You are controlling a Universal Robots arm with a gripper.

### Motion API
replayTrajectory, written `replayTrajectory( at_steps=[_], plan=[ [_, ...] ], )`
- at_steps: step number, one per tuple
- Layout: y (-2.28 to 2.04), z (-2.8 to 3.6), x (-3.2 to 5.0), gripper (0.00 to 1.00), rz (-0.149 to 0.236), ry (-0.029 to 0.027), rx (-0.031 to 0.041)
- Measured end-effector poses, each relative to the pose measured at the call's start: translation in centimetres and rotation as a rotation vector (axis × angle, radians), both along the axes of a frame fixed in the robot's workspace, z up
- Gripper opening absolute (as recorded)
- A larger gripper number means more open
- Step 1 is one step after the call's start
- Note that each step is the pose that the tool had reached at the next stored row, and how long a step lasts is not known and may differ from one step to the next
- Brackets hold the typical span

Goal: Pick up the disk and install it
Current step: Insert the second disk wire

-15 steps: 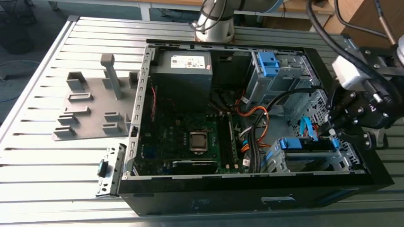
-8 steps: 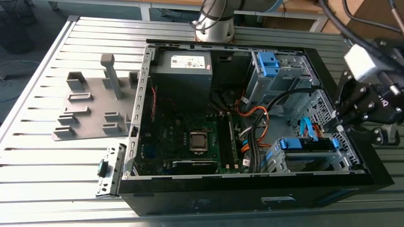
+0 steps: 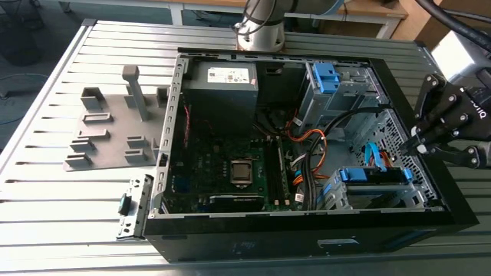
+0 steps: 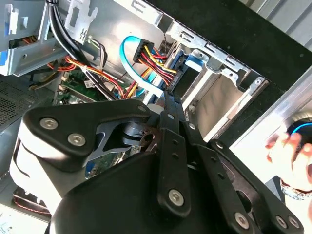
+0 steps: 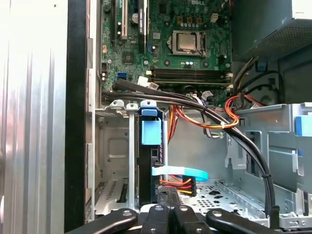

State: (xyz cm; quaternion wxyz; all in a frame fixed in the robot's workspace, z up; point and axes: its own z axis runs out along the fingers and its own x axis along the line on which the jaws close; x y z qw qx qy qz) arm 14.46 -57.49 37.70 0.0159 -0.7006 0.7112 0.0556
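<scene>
Most of the disk (image 5: 146,163) hides in its cage (image 5: 114,146); the gripper (image 4: 166,100) is closed.

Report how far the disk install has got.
Done, by the look of it: the disk stands in the drive cage, a blue cable meeting its end. In hand: nothing visible; the gripper is shut, just off that end. Left: whether the disk is fully seated cannot be told.

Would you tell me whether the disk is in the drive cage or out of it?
In: the disk stands edge-on inside the silver drive cage, its blue bracket at the opening, cables reaching it.
</scene>
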Motion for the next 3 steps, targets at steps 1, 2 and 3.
replayTrajectory(
  at_steps=[1, 2, 3],
  plan=[
    [0.0, 0.0, 0.0, 0.11, 0.0, 0.0, 0.0],
    [0.0, 0.02, 0.0, 0.11, 0.0, 0.0, -0.0002],
    [0.0, 0.01, 0.0, 0.11, 0.0, 0.0, 0.0]
  ],
)
